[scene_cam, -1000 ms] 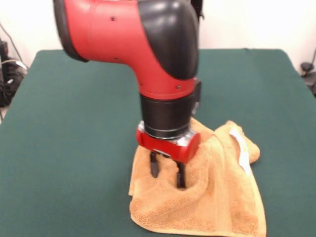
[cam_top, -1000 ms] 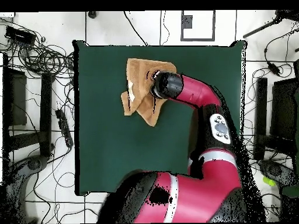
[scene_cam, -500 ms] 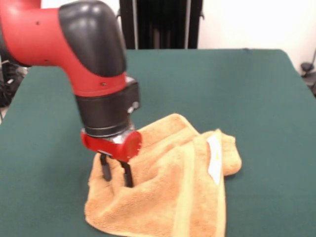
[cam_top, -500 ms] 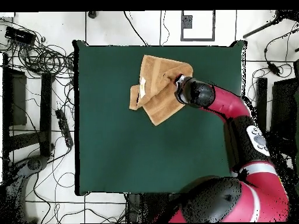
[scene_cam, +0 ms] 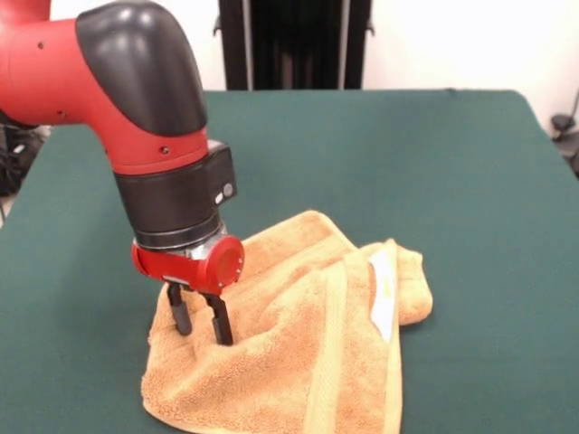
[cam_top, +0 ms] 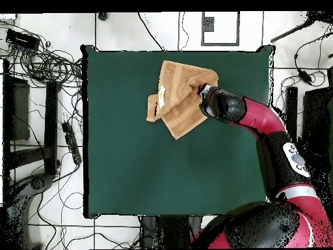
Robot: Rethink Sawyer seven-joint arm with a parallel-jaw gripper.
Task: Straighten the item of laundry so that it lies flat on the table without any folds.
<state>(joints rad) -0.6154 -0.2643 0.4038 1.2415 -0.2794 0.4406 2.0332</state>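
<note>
A red and black robot arm [scene_cam: 136, 108] is reaching down over the green table [scene_cam: 470, 181], its gripper [scene_cam: 199, 327] pressing into the item of laundry [scene_cam: 298, 344], an orange-tan terry towel. In the front view the two dark fingers [scene_cam: 220, 324] are standing a little apart with a ridge of cloth rising between them; the tips are sinking into the pile, but the fingers are open and just pressing into the cloth, not pinching that ridge. The gripper is working at the towel's left part as the front view shows it, close to that edge of the cloth.

The towel is lying crumpled rather than flat. A flat woven band [scene_cam: 330, 353] is running down its middle toward the near edge of the table, and beside it a fold is doubling back over the cloth, showing a small white tag [scene_cam: 384, 291]. A rounded lump of cloth is bunching at the right, past the tag.

Seen from overhead, the towel [cam_top: 177, 97] is sitting near one long edge of the table [cam_top: 130, 163], roughly midway along it and well clear of the corners, with the gripper [cam_top: 203, 90] at the cloth's side and the arm [cam_top: 260, 124] stretching in across the table's edge. Cables [cam_top: 39, 58] are lying tangled on the tiled floor [cam_top: 123, 26] around the table.
</note>
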